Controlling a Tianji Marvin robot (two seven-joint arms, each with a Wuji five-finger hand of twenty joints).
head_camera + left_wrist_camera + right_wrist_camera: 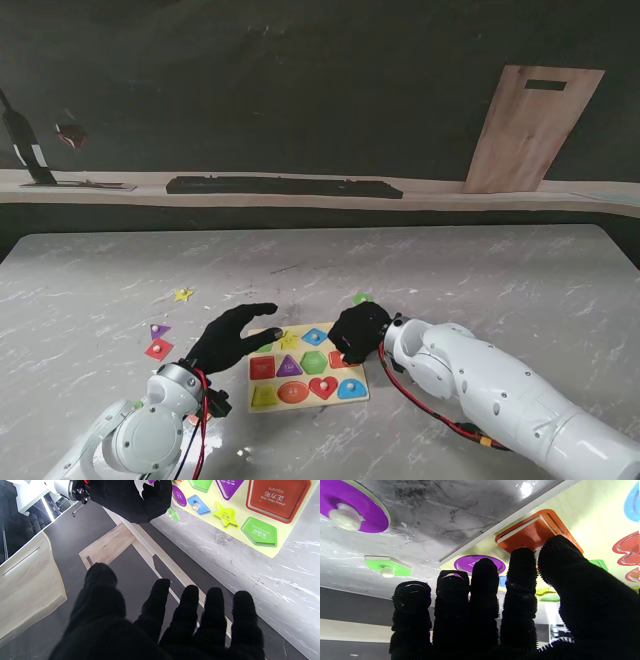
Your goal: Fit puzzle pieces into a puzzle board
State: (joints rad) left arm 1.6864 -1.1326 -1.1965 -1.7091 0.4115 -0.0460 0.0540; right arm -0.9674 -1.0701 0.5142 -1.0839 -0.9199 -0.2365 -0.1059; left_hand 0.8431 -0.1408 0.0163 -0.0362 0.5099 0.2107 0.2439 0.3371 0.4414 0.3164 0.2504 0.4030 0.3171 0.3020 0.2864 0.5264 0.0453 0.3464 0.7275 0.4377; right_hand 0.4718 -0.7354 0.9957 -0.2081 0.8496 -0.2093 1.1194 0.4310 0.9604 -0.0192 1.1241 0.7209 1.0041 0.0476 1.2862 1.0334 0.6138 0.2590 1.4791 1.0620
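The yellow puzzle board (306,399) lies near me at the table's middle, with several coloured pieces seated in it. My right hand (360,330) is over its far right corner. In the right wrist view, thumb and forefinger pinch the peg of an orange piece (527,533), which sits tilted at its recess with one edge raised. My left hand (232,338) hovers by the board's far left corner, fingers (215,610) spread and holding nothing. The left wrist view shows the board (287,542) with a red square (275,497), a green pentagon (261,532) and a yellow star (225,516).
Loose pieces lie on the table: a yellow star (182,295), a purple piece (159,330) and a red piece (158,349) at the left, a green piece (362,298) beyond my right hand, and a purple disc (352,517). A wooden board (530,130) leans on the back wall.
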